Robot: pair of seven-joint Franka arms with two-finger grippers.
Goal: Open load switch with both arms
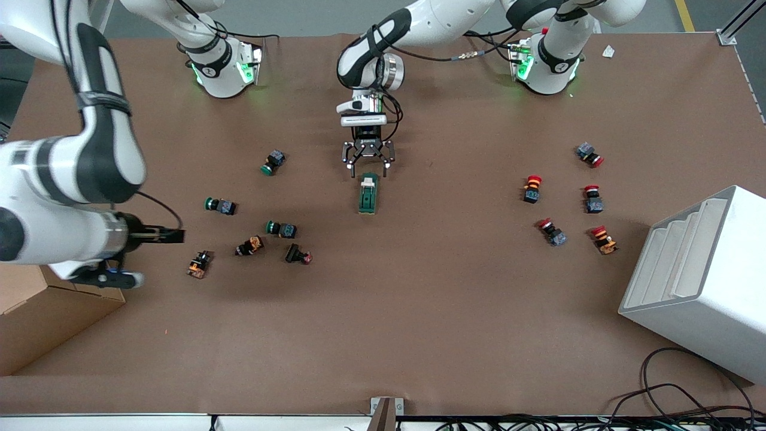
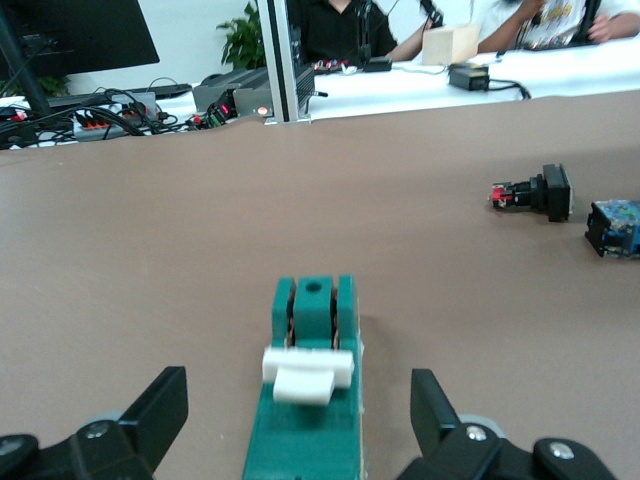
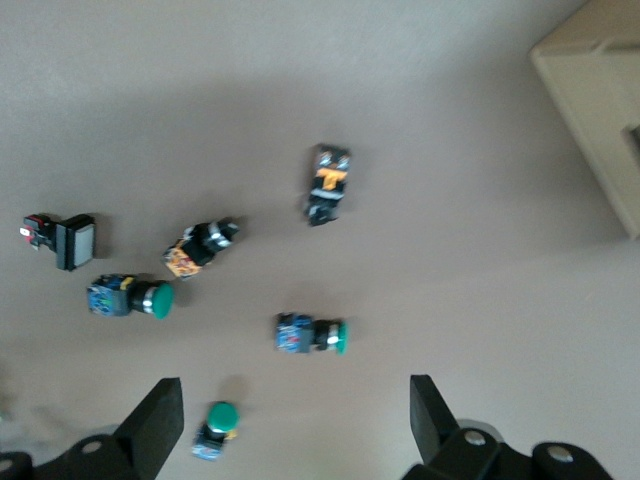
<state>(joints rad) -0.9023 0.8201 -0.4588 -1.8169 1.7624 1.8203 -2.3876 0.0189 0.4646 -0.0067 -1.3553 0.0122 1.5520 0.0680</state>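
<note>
The load switch (image 1: 368, 193), a dark-green block with a white lever (image 2: 308, 372), lies at the table's middle. My left gripper (image 1: 367, 169) hovers low at the end of the switch that faces the robots' bases. It is open, and its fingers (image 2: 165, 410) stand on either side of that end without touching it. My right gripper (image 1: 172, 236) is held high over the green push buttons at the right arm's end of the table. It is open with nothing between its fingers (image 3: 160, 420). The load switch does not show in the right wrist view.
Green-capped push buttons (image 1: 220, 206) and small black parts (image 1: 199, 264) are scattered at the right arm's end. Red-capped buttons (image 1: 531, 188) lie at the left arm's end, beside a white stepped rack (image 1: 700, 275). A cardboard box (image 1: 36, 311) sits under the right arm.
</note>
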